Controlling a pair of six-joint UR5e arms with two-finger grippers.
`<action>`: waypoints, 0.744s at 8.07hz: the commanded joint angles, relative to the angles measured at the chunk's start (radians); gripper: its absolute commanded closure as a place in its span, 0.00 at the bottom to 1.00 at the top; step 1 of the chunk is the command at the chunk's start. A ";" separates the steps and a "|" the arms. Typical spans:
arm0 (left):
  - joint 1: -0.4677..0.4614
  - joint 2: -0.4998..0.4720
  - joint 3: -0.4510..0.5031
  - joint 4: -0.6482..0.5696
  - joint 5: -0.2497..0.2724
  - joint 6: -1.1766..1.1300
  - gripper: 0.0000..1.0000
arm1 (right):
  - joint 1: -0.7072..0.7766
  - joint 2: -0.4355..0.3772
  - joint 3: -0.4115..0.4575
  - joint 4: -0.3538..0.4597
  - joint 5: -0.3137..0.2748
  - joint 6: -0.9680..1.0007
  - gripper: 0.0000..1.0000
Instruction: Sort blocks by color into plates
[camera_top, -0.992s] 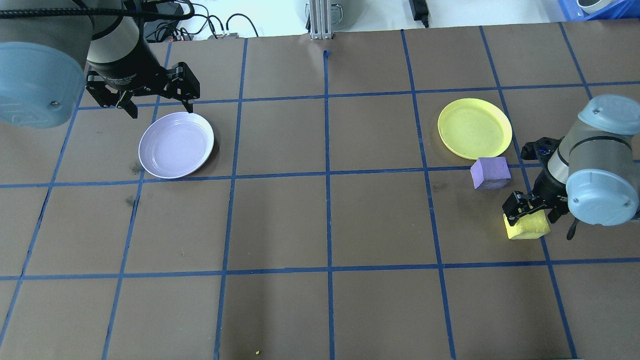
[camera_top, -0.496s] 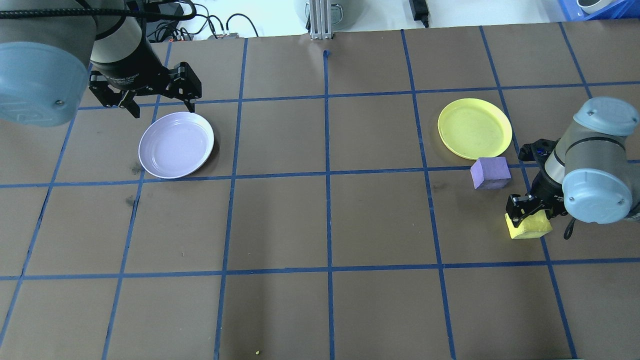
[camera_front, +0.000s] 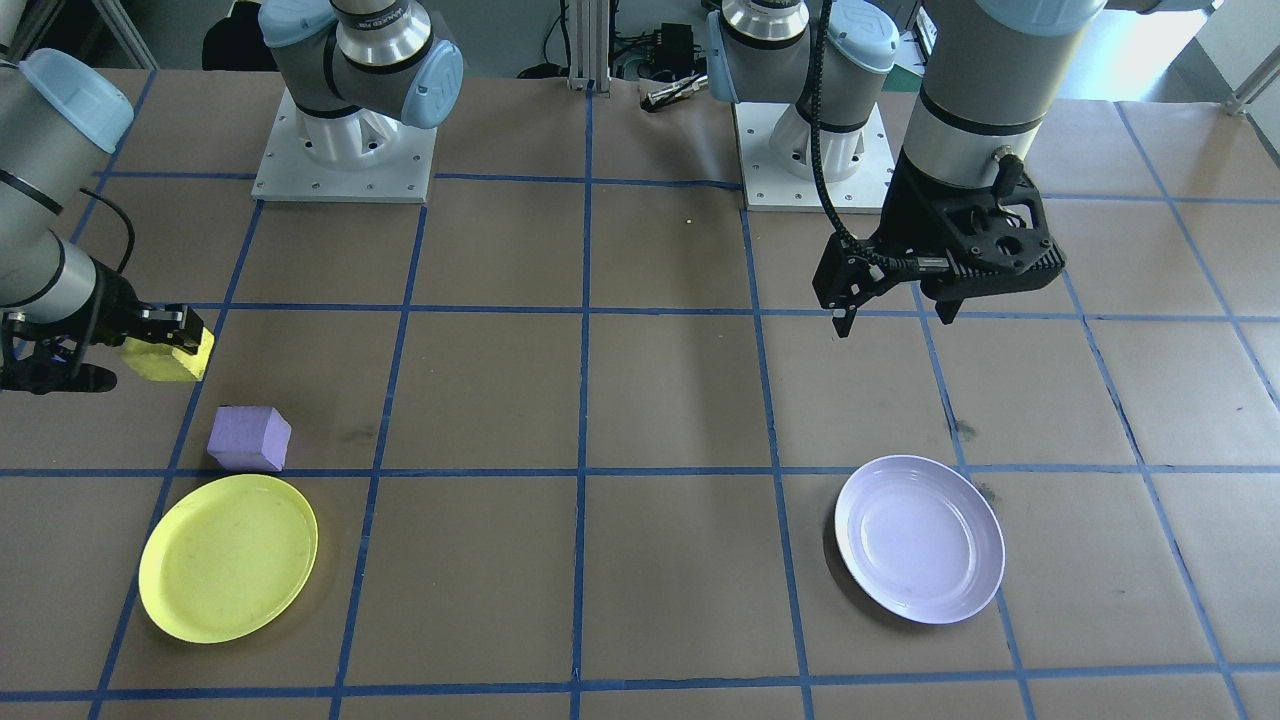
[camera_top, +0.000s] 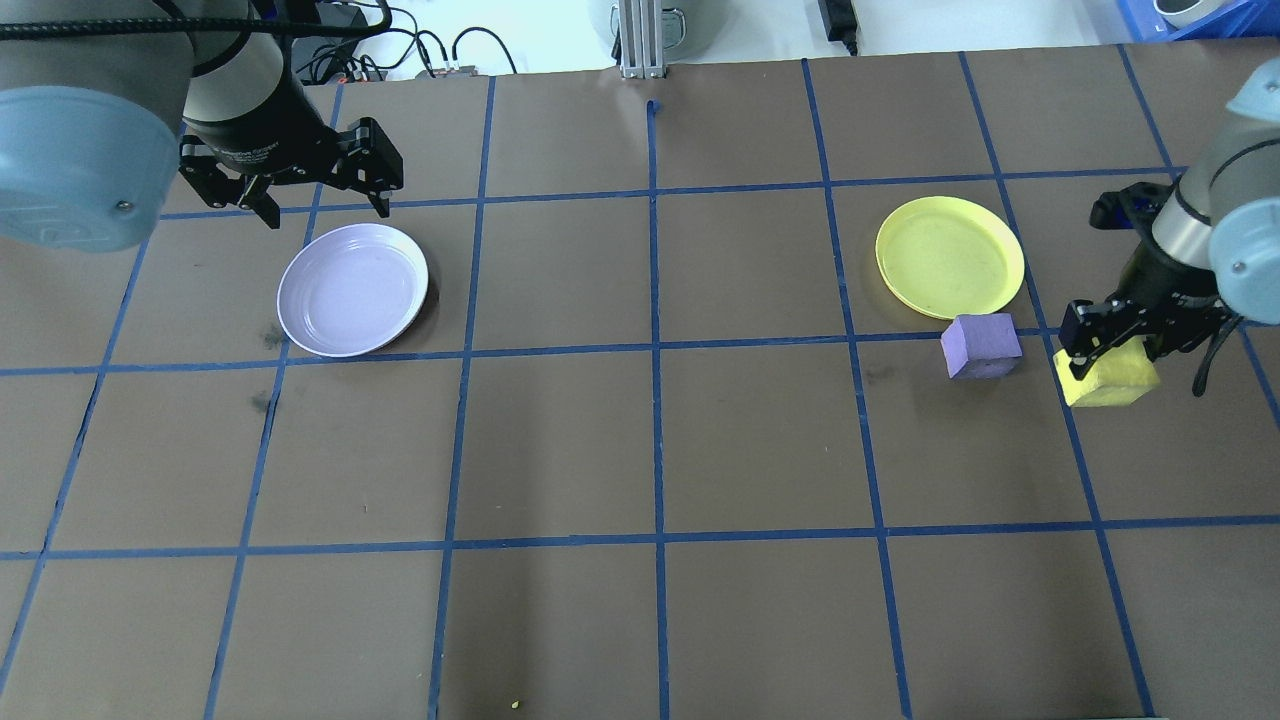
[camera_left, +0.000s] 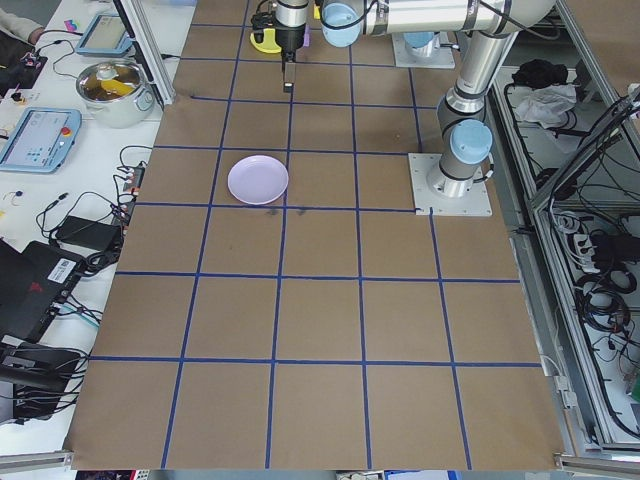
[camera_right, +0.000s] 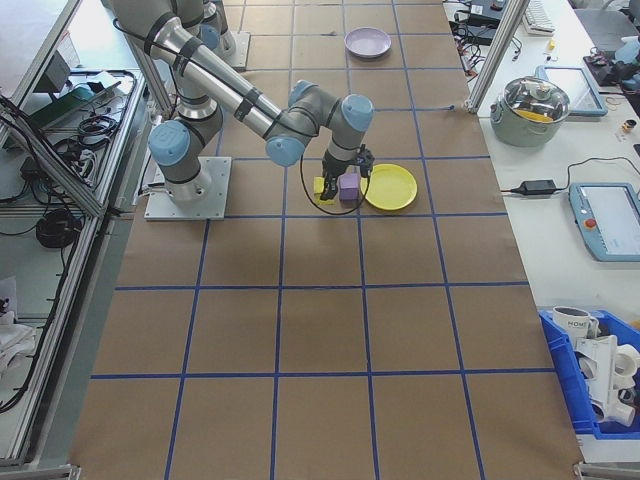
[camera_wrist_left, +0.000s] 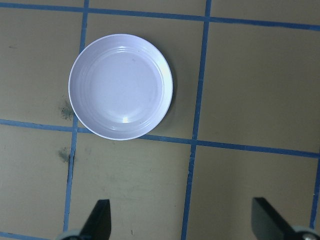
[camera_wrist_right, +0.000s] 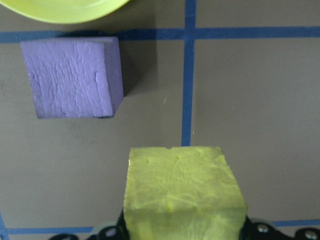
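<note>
Currently, the yellow block (camera_top: 1110, 378) is clamped by the right end effector (camera_top: 1108, 345); the left end effector (camera_top: 322, 205) is held apart.

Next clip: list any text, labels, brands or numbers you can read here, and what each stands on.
Nothing reads clearly in any view.
Wrist collar above the left pincer: pale lettering, too blurred to read.
White mug: dark print, too small to read.
No markings on the yellow block, purple block, yellow plate or lavender plate.

Yellow block (camera_top: 1108, 380), purple block (camera_top: 981, 346), blue-gridded brown table (camera_top: 640, 450)
</note>
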 joint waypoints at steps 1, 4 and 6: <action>0.000 0.000 0.000 0.000 -0.001 0.000 0.00 | 0.031 0.097 -0.196 0.067 0.002 0.038 0.42; 0.000 0.000 0.000 0.002 -0.001 0.000 0.00 | 0.192 0.292 -0.387 0.058 0.005 0.170 0.40; 0.000 -0.003 0.000 0.002 -0.001 0.000 0.00 | 0.225 0.364 -0.418 -0.021 0.039 0.188 0.37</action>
